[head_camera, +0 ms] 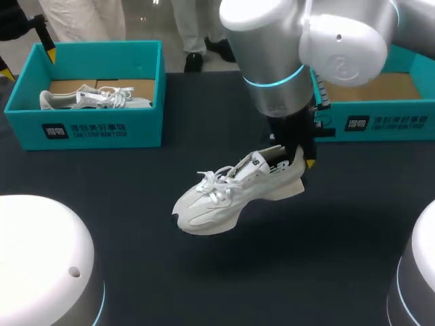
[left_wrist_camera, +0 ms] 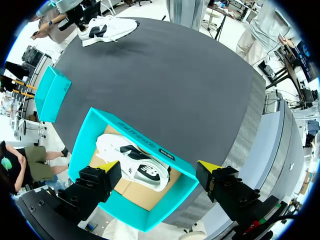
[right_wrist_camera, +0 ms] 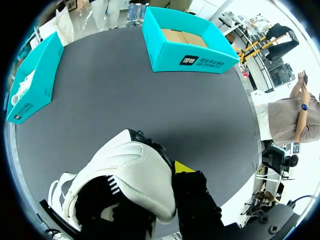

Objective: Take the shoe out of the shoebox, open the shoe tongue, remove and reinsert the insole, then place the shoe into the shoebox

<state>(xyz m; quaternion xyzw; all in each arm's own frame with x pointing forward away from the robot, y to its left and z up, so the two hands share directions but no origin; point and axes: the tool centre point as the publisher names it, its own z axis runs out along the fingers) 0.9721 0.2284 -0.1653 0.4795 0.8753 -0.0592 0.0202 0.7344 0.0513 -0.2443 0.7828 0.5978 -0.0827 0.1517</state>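
Dark tabletop carries two teal shoeboxes, set well apart along its far side.

Left shoebox: open at the top. A second shoe, white with laces, lies inside on the brown cardboard floor.

Right shoebox: open at the top, with brown cardboard floor showing. In the head view it is partly hidden behind the right arm.

Held shoe: white, laced, with a thick pale sole. It is near the middle of the tabletop, between the two boxes and closer to the robot than either. It is tilted, with the heel raised on the right shoebox's side and the toe lower, pointing toward the left side. A shadow lies on the tabletop beneath it. Whether the toe touches the surface cannot be told.

Right fingers: clamped on the heel of the held shoe, reaching down from above. In the right wrist view one yellow tip sits against the heel. The other is hidden inside the shoe.

Left fingers: set wide apart above the left shoebox, gripping nothing. In the left wrist view the second shoe shows in the box below, between the two yellow tips.
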